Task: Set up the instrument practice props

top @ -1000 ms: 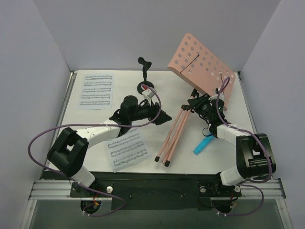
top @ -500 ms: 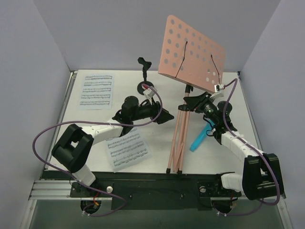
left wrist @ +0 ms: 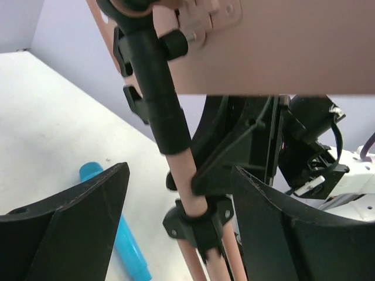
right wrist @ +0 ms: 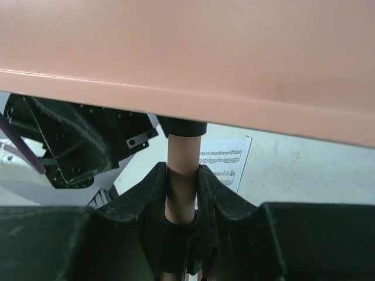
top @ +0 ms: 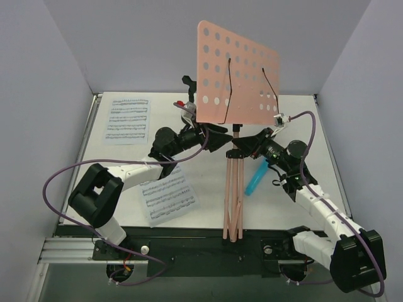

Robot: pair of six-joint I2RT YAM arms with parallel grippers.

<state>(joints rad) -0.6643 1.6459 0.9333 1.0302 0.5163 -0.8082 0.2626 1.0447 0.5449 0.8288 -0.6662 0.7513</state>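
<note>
The pink stand has swung up from leaning to almost straight, and the left gripper has come in close to it. The right gripper squeezes the pole of the pink tripod, just under the big board. The left gripper's fingers are wide apart, one on each side of the same pole, not touching it.

Above both sets of fingers stands the pink desk. It is full of round holes and has two black wire page-holders. Below the fingers the tripod legs are folded together, with the feet off the white table.

A blue tube lies just beside the right fingers. One music page lies below the left fingers, and another page lies far out to the left. Grey walls stand all around.
</note>
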